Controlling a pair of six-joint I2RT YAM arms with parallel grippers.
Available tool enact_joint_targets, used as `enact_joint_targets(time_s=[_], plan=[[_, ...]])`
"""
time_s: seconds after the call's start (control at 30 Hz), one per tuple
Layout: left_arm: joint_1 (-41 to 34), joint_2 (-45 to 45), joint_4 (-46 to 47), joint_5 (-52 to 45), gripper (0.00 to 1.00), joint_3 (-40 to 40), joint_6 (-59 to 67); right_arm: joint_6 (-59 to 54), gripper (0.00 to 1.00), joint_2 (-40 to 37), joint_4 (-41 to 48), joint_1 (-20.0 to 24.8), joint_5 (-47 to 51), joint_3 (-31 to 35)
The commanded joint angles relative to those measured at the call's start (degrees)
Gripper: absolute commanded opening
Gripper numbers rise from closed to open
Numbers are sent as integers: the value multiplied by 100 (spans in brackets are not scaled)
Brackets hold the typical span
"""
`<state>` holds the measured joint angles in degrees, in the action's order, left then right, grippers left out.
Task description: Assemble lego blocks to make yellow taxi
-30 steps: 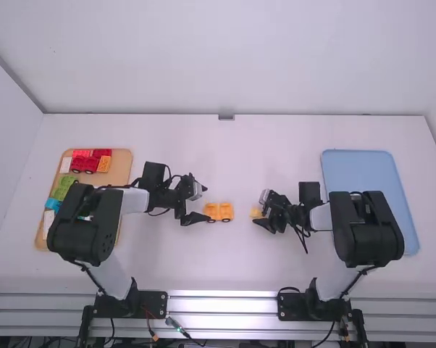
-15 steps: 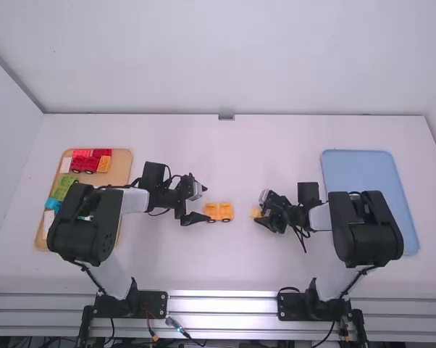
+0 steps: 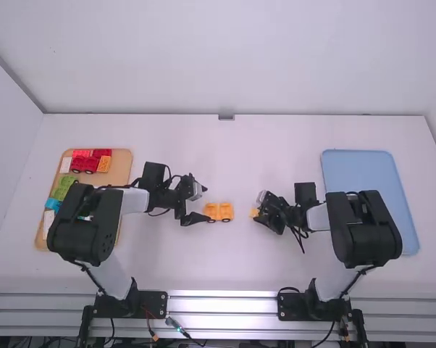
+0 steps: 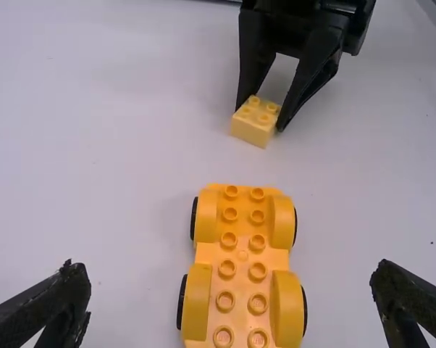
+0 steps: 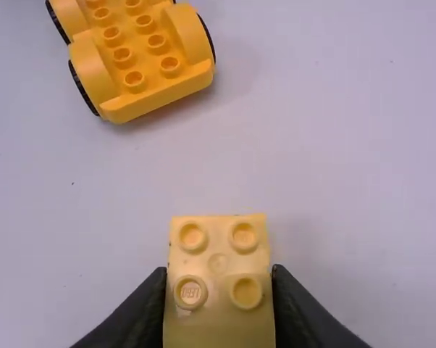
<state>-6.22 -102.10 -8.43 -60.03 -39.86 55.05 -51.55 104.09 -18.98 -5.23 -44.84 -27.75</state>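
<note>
As my right claw (image 3: 258, 217) grips the yellow block (image 5: 218, 319), stud lettering (image 5: 190, 293) visible in its wrist view, my left claw (image 3: 206, 204) gapes empty left of the wheeled base (image 4: 242, 268)

The tan rectangular tray with rounded corners (image 3: 121, 171) is the landmark. In its far part sit red plastic blocks, some on black wheels (image 3: 86, 163); nearer on it, green plastic blocks (image 3: 64, 185), then a bright blue plastic block (image 3: 53, 204). Well apart to its right is a light blue rectangular tray (image 3: 363, 188). Beyond it rises a plain white wall (image 3: 225, 72).
</note>
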Motion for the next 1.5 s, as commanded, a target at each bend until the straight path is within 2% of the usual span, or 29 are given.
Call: enact_joint_targets(time_s=[0.0, 0.13, 0.23, 0.4, 0.53, 0.67, 0.87, 1.07, 1.3, 1.4, 1.47], plan=[[-20, -9, 44, -203, 99, -37, -17, 26, 31, 55, 4, 4, -61, -46], [15, -9, 92, -195, 99, -35, -17, 13, 24, 55, -11, 2, -160, -48], [-22, -9, 87, -195, 99, 33, 31, 31, 22, 55, -39, 4, -188, -48], [-57, -9, 55, -179, 99, 243, 391, 101, 23, 44, -136, 4, -560, -129], [-74, -13, -234, 52, 99, 358, 140, 308, 23, -39, 11, -33, -568, -299], [-293, -13, -1049, 562, 99, 612, -452, -94, 22, -262, 796, -214, -638, -632], [-511, -271, -1803, 846, 99, 826, -540, -730, 22, -503, 1930, -492, -684, -1158], [-472, -881, -2153, 573, 99, 538, -896, -1029, 21, -531, 2094, -782, -787, -1353], [-518, -1471, -1576, 173, 100, -20, -407, -1045, 21, -531, 2033, -1095, -745, -1416], [-487, -1589, -1554, 243, 88, -103, -420, -1045, 21, -531, 1998, -1215, -739, -1434], [-518, -1602, -1561, 245, 70, -96, -409, -1034, 21, -511, 1941, -1252, -691, -1432]])
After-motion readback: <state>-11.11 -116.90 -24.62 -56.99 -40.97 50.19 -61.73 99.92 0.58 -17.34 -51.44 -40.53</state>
